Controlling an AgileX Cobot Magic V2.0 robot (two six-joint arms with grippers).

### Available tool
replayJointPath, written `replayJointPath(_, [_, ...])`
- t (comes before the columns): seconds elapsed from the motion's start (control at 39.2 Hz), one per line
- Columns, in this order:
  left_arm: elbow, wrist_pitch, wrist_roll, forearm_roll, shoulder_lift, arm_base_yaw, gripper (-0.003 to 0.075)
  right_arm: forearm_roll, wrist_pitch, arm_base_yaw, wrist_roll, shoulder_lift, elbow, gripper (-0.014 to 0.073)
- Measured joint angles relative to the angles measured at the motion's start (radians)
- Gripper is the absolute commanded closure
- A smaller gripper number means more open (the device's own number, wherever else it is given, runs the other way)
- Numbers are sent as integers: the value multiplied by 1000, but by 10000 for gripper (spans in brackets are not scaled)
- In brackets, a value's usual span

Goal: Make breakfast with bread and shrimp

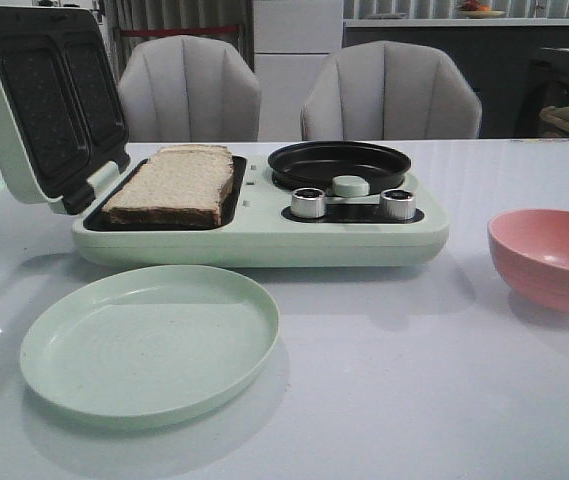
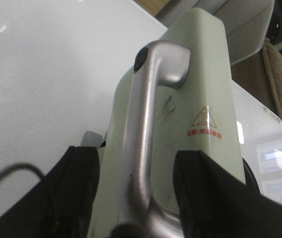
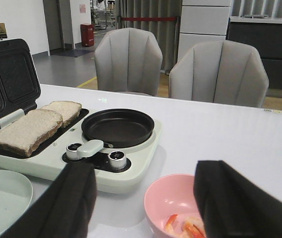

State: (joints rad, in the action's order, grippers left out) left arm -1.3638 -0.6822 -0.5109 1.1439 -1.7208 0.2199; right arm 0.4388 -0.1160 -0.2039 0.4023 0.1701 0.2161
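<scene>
Two bread slices (image 1: 174,185) lie side by side on the left grill plate of the pale green breakfast maker (image 1: 264,240); the right wrist view shows both, the near one (image 3: 24,131) and the far one (image 3: 64,110). The shrimp (image 3: 188,228) lie in the pink bowl (image 3: 168,198). My right gripper (image 3: 148,203) is open short of the bowl and holds nothing. My left gripper (image 2: 140,166) is open, one finger on each side of the lid's silver handle (image 2: 145,114), and no contact shows. Neither gripper shows in the front view.
The maker's lid (image 1: 34,100) stands open at the left. A black round pan (image 1: 339,162) sits on the maker's right side, behind two knobs (image 1: 308,203). A pale green plate (image 1: 149,340) lies in front. The pink bowl (image 1: 549,258) stands at the right. Two chairs stand behind the table.
</scene>
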Motion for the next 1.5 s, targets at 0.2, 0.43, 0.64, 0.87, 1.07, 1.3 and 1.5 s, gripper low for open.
replayJointPath(0.2, [-1,-33,-119,113,-57,-42,337,0,0,0,0,0,0,64])
replayJointPath(0.43, [-12,-13,-165,159,-56,-157,337,2,0,0,0,0,0,64])
replayJointPath(0.64, [-12,-11,-200,143,-56,-258,337,2,0,0,0,0,0,64])
replayJointPath(0.87, [-8,45,-230,21,-62,-392,337,2,0,0,0,0,0,64])
replayJointPath(1.07, [-8,77,-237,-84,-66,-486,337,2,0,0,0,0,0,64])
replayJointPath(1.3, [-6,81,-237,-143,-51,-490,337,2,0,0,0,0,0,64])
replayJointPath(1.5, [-5,71,-237,-284,38,-490,337,2,0,0,0,0,0,64])
